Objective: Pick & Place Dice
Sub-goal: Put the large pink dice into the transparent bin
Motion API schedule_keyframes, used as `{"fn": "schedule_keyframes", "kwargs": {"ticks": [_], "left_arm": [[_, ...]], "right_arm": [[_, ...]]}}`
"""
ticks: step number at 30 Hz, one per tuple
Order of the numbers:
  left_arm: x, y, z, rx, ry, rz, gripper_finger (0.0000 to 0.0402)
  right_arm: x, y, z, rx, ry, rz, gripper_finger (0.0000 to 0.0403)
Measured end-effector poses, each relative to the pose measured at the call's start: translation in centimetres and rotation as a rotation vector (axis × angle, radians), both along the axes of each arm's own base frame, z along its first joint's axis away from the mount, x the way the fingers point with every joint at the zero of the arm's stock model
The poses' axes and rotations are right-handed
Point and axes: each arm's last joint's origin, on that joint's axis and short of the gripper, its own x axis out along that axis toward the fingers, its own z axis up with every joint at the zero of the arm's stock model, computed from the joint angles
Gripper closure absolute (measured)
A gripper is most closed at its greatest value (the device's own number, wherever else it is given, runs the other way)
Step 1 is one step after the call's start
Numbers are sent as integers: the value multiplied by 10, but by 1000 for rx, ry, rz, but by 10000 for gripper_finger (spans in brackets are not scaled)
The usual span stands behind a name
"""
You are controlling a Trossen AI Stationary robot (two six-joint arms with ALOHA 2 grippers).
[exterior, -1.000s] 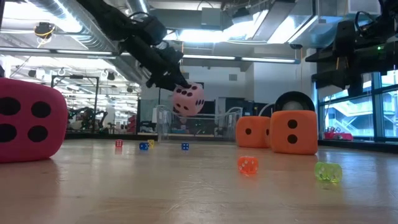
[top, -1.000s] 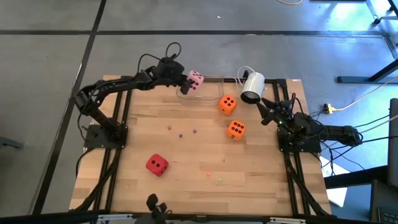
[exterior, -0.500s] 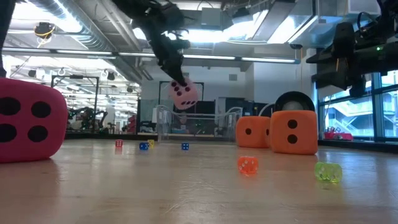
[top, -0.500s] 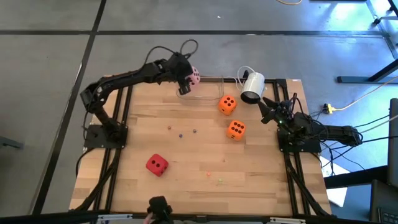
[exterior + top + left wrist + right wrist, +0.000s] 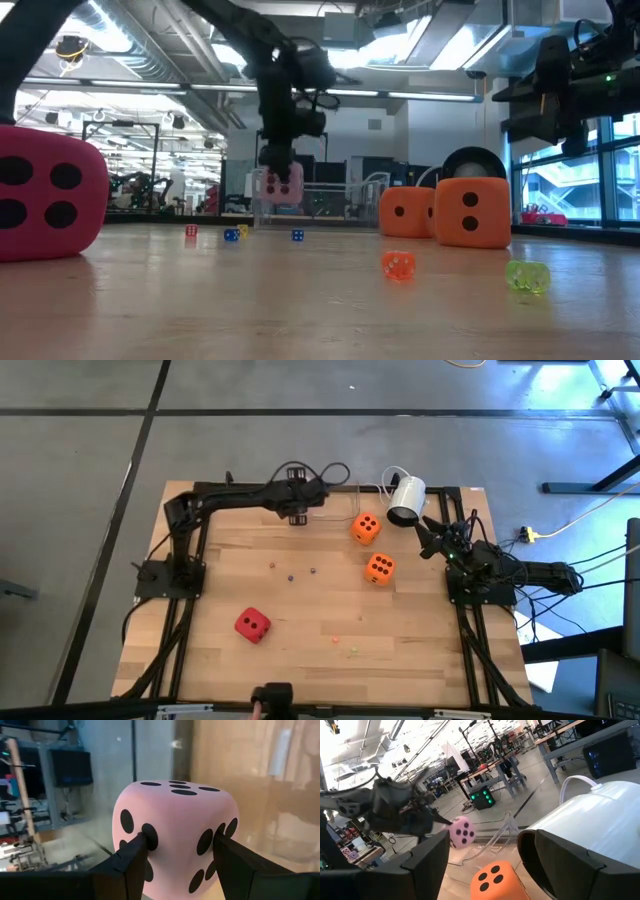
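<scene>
My left gripper (image 5: 297, 510) points down into the clear plastic box (image 5: 335, 500) at the table's far edge and is shut on the pale pink die (image 5: 280, 187). The gripper hides this die in the high view. Two orange dice (image 5: 365, 527) (image 5: 379, 568) rest on the table right of centre. The red die (image 5: 252, 624) sits near the front left. My right gripper (image 5: 430, 536) waits open at the right side, beside the orange dice. My left gripper (image 5: 179, 845) pinches the pink die between its two fingers, the fingertips (image 5: 135, 851) on two neighbouring faces (image 5: 131, 822), either side of an edge. The fingers come from above, pointing down. The die hangs high in the clear box, near its rim.
A white cylinder (image 5: 406, 498) lies at the far right corner beside the clear box. Tiny coloured dice (image 5: 291, 572) (image 5: 397, 264) (image 5: 527, 276) are scattered over the wooden table (image 5: 300, 660). Black frame rails run along both side edges.
My left arm has swung toward the table's right along the far edge, and the gripper has tipped from slanting to pointing straight down. It has lowered the pink die from above the clear box down between the box's walls, still shut on it.
</scene>
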Motion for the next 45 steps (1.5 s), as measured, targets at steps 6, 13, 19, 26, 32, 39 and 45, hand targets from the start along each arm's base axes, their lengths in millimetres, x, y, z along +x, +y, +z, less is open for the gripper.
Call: {"fn": "schedule_keyframes", "kwargs": {"ticks": [6, 13, 19, 26, 32, 39, 45], "left_arm": [[7, 2, -18, 6, 30, 22, 217], [7, 2, -18, -1, 21, 25, 217], [7, 2, -17, 2, 26, 20, 217], [7, 1, -17, -28, 37, -24, 217], [7, 1, -17, -32, 27, -18, 217], [4, 0, -19, -54, 60, -15, 217], [3, -1, -20, -61, 42, 19, 200]], "right_arm": [[0, 0, 0, 0, 0, 8, 109], [0, 0, 0, 0, 0, 8, 109], [0, 0, 0, 0, 0, 8, 109], [0, 0, 0, 1, -1, 9, 109], [0, 0, 0, 12, -13, 13, 109], [0, 0, 0, 20, -22, 20, 109], [1, 1, 0, 20, -24, 40, 109]]}}
